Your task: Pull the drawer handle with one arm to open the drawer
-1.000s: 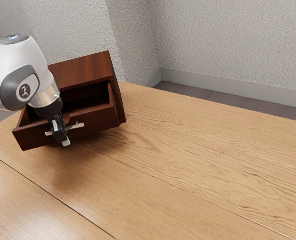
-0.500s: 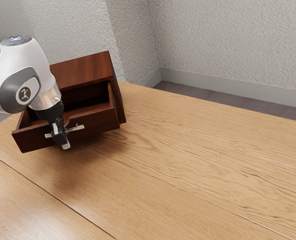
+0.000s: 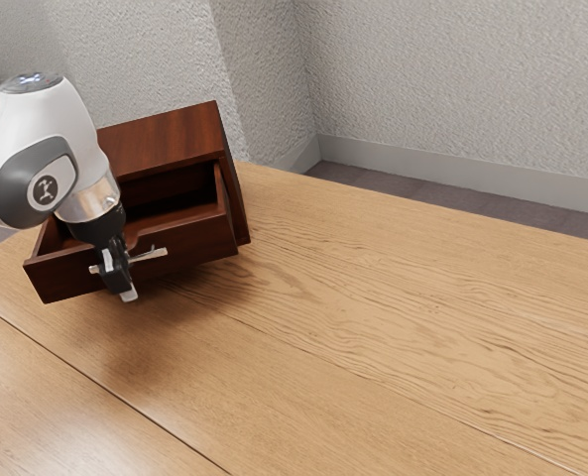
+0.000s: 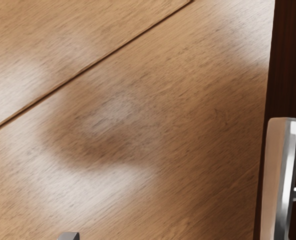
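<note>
Item: drawer (image 3: 179, 236), housed in cabinet (image 3: 170, 139) near the bench's (image 3: 373, 327) far corner. Over the last second it slid slightly further out, following the arm. It stood well open, and the task was judged nearly done. Claw (image 3: 120, 280) sat at the drawer handle (image 3: 151, 255); whether it was pinching or merely hooking the handle could not be told.

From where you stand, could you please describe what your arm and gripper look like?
My arm has a smooth, rounded white shell. On its side is a grey round joint cap bearing a small white mark. Below the shell comes a silvery metal ring, and after that a slim black gripper.
</note>
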{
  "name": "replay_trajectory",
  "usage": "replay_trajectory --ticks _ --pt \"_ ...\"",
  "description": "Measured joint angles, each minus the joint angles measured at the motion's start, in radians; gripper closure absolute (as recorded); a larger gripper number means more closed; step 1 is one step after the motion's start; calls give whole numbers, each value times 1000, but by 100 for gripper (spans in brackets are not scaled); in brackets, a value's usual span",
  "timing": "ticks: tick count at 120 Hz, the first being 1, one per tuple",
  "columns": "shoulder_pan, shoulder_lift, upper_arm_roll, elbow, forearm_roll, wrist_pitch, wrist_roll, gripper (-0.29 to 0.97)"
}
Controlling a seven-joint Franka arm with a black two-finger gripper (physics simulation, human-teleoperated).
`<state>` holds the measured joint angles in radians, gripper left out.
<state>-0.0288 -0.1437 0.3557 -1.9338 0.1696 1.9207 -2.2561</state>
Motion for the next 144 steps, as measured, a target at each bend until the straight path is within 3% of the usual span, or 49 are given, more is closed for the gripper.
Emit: replay_trajectory --ticks 144 --pt "1 -7 -2 12 -1 -24 -2 24"
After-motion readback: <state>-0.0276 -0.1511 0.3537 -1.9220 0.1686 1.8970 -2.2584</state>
